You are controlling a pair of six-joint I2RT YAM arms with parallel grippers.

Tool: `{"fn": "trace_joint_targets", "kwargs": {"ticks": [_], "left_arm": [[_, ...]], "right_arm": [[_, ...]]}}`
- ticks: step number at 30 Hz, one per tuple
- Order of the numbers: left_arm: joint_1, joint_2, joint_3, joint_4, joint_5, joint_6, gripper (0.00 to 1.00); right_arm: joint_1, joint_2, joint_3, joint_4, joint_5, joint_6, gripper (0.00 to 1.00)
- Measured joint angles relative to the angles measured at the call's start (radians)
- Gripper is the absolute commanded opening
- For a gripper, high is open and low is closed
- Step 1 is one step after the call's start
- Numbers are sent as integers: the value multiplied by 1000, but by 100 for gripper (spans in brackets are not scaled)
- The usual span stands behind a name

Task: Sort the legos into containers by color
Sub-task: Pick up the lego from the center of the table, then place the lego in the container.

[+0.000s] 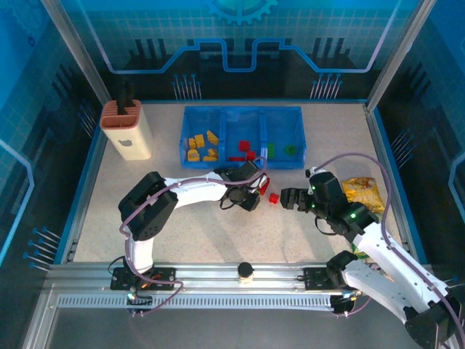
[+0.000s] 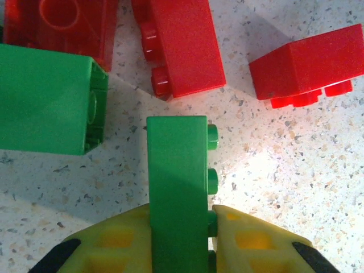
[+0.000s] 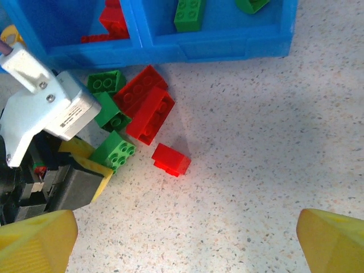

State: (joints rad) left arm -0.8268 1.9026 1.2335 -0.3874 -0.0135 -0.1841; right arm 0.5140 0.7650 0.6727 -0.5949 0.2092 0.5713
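One glossy studded green brick (image 2: 177, 170) in left hand (image 2: 182, 233), speckled tabletop (image 2: 284, 187) beneath.

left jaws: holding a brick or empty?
Holding. The left jaws are shut on a green lego; the left wrist view shows it wedged between both yellow pads.

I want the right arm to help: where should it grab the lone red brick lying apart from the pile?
Probably straight down with the open right gripper, pinching the lone red brick across its smooth end faces. It lies on its side, studs pointing sideways, apart from the pile where the left gripper clamps a green brick.
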Motion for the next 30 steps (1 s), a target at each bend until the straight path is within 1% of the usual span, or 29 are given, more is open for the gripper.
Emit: {"fn": "trace_joint_targets", "kwargs": {"ticks": [4, 6, 9, 12, 17, 24, 27, 30], "left_arm": [[0, -68, 9, -29, 11, 0, 19], [0, -100, 46, -45, 16, 0, 19], [3, -119, 153, -52, 23, 0, 20], [13, -104, 279, -61, 39, 0, 19], [53, 18, 506, -82, 68, -1, 20], [104, 301, 832, -185, 74, -1, 22], [113, 379, 912, -223, 74, -2, 22], [117, 421, 954, -254, 74, -9, 24]], "right_arm": [[-38, -45, -16, -8, 4, 14, 100], [-59, -56, -29, -16, 8, 25, 100], [-84, -58, -47, -28, 11, 40, 100], [-90, -57, -56, -40, 8, 56, 100], [-90, -74, -100, -29, -32, 91, 100], [-90, -134, -153, -48, -61, 122, 100], [-90, -161, -153, -55, -60, 126, 100], [-90, -182, -153, -69, -53, 126, 100]]}}
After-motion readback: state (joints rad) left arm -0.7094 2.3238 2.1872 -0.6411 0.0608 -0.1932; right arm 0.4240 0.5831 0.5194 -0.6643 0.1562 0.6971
